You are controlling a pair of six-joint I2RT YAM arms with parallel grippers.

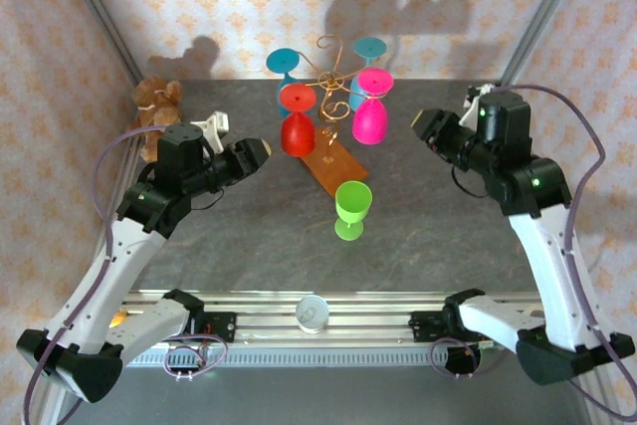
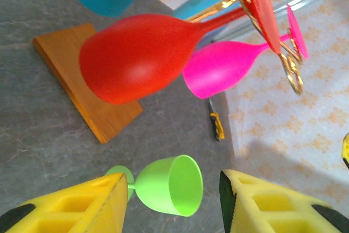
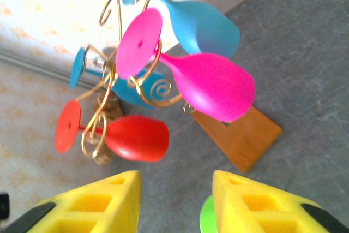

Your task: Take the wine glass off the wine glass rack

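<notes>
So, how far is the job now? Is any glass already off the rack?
Looks done: one green glass stands upright on the table, near the base of the wine glass rack. In hand: nothing; left gripper and right gripper are open, empty, apart from the rack. Left, if more must come off: red glass, pink glass and two blue glasses hang upside down on it.

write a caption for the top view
Gold rack of four hanging glasses flanked by left gripper and right gripper; a green glass stands in front.
</notes>
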